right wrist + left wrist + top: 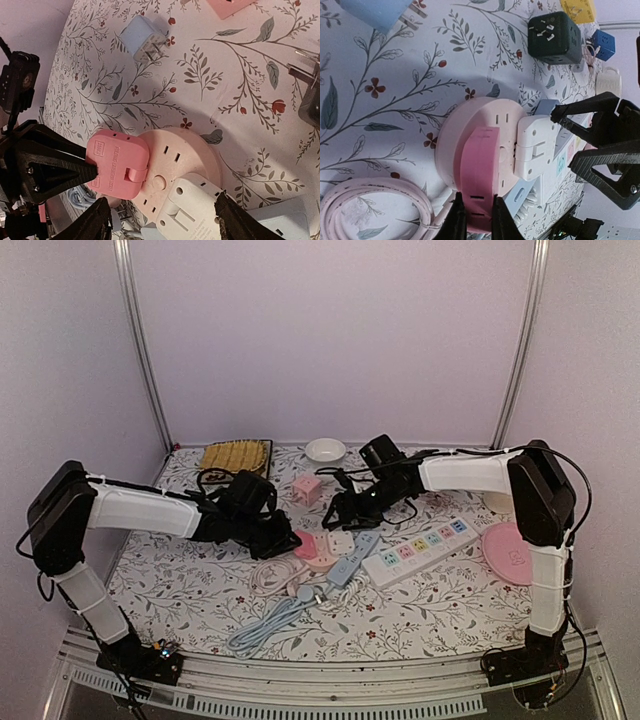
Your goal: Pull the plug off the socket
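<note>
Left gripper (479, 221): closed on the pink plug (479, 180), with one black finger (456, 220) pressed against each of its long sides.
Coiled pink cable (268, 580): lies in a loose loop on the floral tablecloth (190, 590), just beside the socket on its near left.
Pink plug: seated in the left part of the round pink socket (176, 150), its body standing up off the socket's face.
Round pink socket: lies flat on the cloth at mid-table, between the two grippers, with free outlet slots showing on its top.
White plug (192, 215): seated in the same socket, just beside the pink plug on its right.
Right gripper (165, 227): spread wide, with one finger on each side of the white plug. A gap shows on the pink plug's side, so it grips nothing.
Light blue adapter (142, 37): loose on its side with bare prongs, well apart from the socket.
Blue power strip (355, 560): lies slanted against the socket's right side.
White power strip (425, 548): has a row of coloured outlets and lies slanted just right of the blue one.
Pink plate (510, 552): flat on the cloth at the far right, near the right arm's upright link.
Back edge: a yellow woven mat (237, 455), a pink cube adapter (307, 488) and a white bowl (325, 448).
</note>
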Robot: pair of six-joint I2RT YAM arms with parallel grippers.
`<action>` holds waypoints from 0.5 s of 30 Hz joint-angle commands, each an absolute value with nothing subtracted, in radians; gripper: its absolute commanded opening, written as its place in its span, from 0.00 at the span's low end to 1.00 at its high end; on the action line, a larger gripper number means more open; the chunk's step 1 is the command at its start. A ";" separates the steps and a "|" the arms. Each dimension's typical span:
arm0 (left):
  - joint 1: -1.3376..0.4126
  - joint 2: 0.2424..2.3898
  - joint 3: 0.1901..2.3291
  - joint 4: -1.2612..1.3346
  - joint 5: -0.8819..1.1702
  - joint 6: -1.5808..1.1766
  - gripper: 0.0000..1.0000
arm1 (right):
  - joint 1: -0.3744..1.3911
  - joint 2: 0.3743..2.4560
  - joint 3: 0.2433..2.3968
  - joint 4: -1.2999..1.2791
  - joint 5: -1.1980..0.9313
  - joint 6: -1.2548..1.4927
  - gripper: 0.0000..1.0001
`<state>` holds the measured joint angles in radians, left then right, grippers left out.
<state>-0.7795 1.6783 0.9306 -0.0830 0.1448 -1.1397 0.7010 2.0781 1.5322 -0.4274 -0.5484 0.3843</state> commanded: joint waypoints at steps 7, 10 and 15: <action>-0.803 1.626 0.856 -0.067 0.044 -1.290 0.00 | 0.696 2.048 1.473 -0.451 -0.434 0.384 0.77; -0.807 1.612 0.849 -0.099 0.021 -1.304 0.00 | 0.694 2.056 1.474 -0.450 -0.430 0.385 0.79; -0.810 1.601 0.837 -0.100 0.014 -1.310 0.00 | 0.693 2.082 1.503 -0.440 -0.495 0.384 0.79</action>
